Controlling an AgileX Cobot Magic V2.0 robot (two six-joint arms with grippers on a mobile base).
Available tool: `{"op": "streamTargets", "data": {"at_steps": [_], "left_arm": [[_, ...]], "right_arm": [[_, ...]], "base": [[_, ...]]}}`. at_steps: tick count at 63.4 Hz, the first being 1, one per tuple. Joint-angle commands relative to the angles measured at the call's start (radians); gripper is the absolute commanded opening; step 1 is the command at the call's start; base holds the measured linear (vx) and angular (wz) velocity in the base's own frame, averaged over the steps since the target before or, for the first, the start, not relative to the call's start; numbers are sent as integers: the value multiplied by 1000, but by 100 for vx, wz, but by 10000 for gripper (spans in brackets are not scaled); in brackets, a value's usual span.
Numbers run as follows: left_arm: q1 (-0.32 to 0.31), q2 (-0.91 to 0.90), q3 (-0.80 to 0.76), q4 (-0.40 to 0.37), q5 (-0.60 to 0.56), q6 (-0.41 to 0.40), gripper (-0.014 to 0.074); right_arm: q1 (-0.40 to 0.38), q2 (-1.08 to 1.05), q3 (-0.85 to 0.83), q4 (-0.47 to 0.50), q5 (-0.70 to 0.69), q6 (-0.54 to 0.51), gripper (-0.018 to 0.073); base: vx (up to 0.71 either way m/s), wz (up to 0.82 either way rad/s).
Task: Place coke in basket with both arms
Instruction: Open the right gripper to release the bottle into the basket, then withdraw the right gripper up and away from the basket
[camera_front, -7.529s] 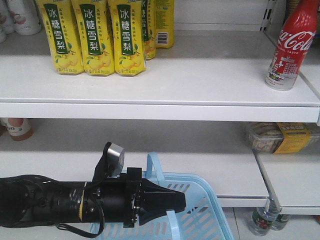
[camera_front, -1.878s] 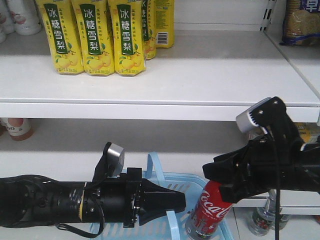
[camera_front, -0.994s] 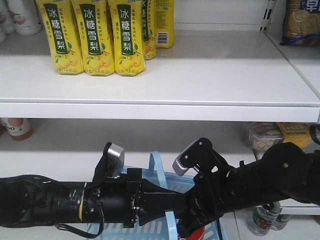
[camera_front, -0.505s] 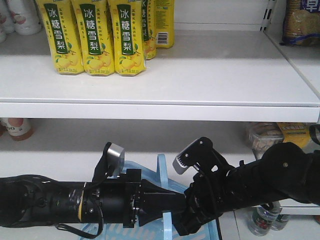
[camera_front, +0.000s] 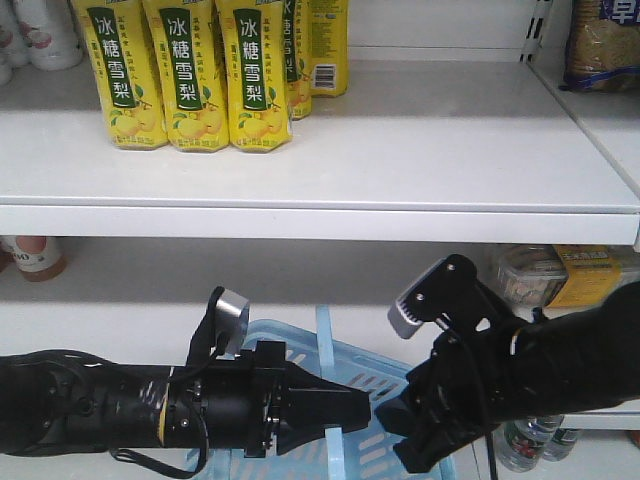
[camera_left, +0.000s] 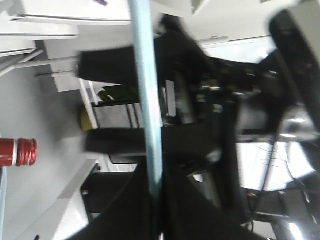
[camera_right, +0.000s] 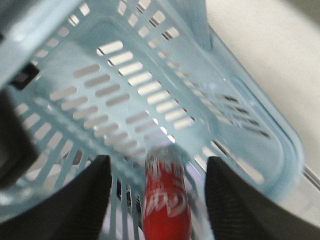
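In the front view, the left arm (camera_front: 90, 410) is seen reaching in from nine o'clock along the bottom edge. The left gripper (camera_front: 362, 408) is clenched on the loop handle (camera_front: 324, 335) of the basket (camera_front: 360, 355); in the left wrist view the pale blue strip of that handle is seen running from twelve o'clock down into the closed black jaws at six o'clock. A red cap (camera_left: 20, 152) is shown at nine o'clock of that same view, though the bottle below it is cut off.

The basket is placed at six o'clock of the front view, below the lower shelf (camera_front: 130, 300). A row of yellow bottles (camera_front: 185, 70) is stood at eleven o'clock on the upper shelf (camera_front: 400, 150).

The coke (camera_right: 165, 197) is found inside the basket, at six o'clock of the right wrist view, laid against the slatted wall. The right gripper (camera_right: 157, 167) is held over it, released: its fingers (camera_right: 80, 200) are spread wide at seven and five o'clock, with the bottle between them and touched by neither. In the front view this gripper is pointed down at the basket from four o'clock.
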Motion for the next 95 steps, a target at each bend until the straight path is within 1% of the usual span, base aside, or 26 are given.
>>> {"op": "streamTargets", "data": {"at_steps": [1, 6, 7, 10, 12, 26, 35, 42, 50, 59, 67, 73, 95], "left_arm": [[-2, -41, -23, -73, -254, 3, -5], [-2, -41, -23, -73, -254, 3, -5], [-2, -41, -23, -73, -254, 3, -5], [-2, -41, -23, -72, -254, 3, -5], [-2, -41, -23, -72, -254, 3, -5], [-2, -41, -23, -72, -254, 3, -5], [-2, -41, -23, -72, -254, 3, -5], [-2, -41, -23, -72, -254, 3, -5], [-2, -41, -23, -72, -254, 3, -5], [-2, -41, -23, -72, -254, 3, -5], [-2, -41, -23, -72, -254, 3, -5], [-2, -41, -23, -72, -254, 3, -5], [-2, -41, -23, -72, -254, 3, -5]], "right_arm": [[-8, -96, -29, -116, 12, 119, 239], [-8, -160, -29, -165, 12, 169, 123], [-8, -181, -29, -175, 12, 173, 86], [-8, -226, -29, -183, 12, 176, 14], [-8, -258, -28, -183, 12, 174, -16], [-8, -522, -28, -183, 13, 174, -5], [-8, -696, -12, -208, 7, 181, -6], [-8, -822, 76, -238, -7, 222, -6], [-8, -960, 228, -314, -37, 289, -6], [-8, -1068, 325, -385, -68, 372, -6], [-8, -1122, 395, -467, -69, 466, -6], [-8, -1141, 401, -520, -80, 481, -6], [-8, -1143, 401, -520, -70, 481, -6]], "base": [[0, 0], [0, 0], [0, 0], [0, 0], [0, 0], [0, 0], [0, 0], [0, 0], [0, 0], [0, 0], [0, 0], [0, 0], [0, 0]]}}
